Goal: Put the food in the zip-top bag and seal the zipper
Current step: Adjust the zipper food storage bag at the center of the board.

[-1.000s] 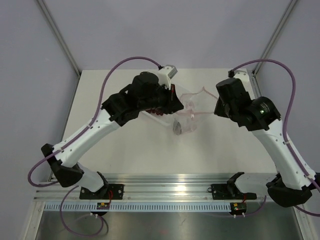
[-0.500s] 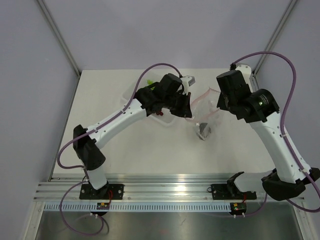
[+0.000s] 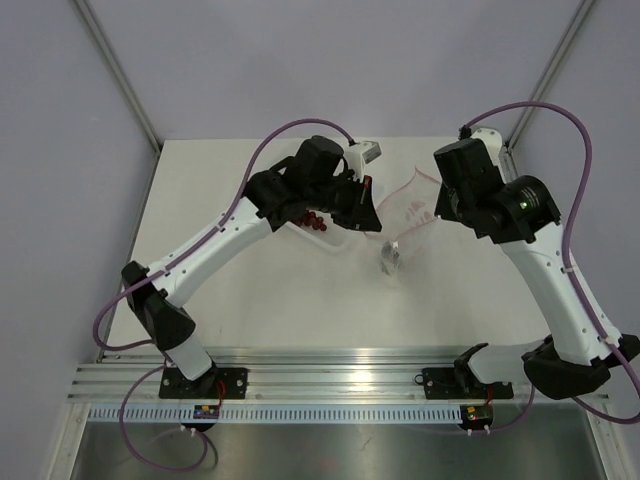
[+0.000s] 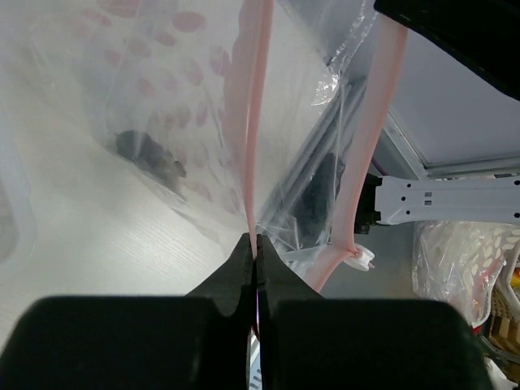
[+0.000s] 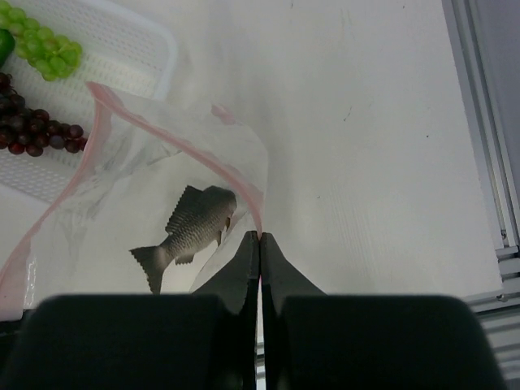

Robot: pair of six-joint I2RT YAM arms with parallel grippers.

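Pinching the zipper strip (image 4: 258,122), the left pincer (image 4: 253,246) is clenched on one lip of the mouth; the right pincer (image 5: 259,237) is clenched on the opposite lip; the clear bag (image 3: 408,205) spreads open between them above the worktop (image 3: 300,300); a grey fish (image 5: 195,227) lies inside; dark grapes (image 5: 32,134) and a green piece (image 5: 49,49) sit in the white tray (image 5: 122,41).

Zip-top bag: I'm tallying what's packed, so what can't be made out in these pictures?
Tray: top view, the left arm covers most of it; right wrist view, the left edge cuts it off.
Fish: left wrist view, only a blurred dark shape through crinkled plastic.
Zip-top bag's lower end: right wrist view, hidden behind the right tool.
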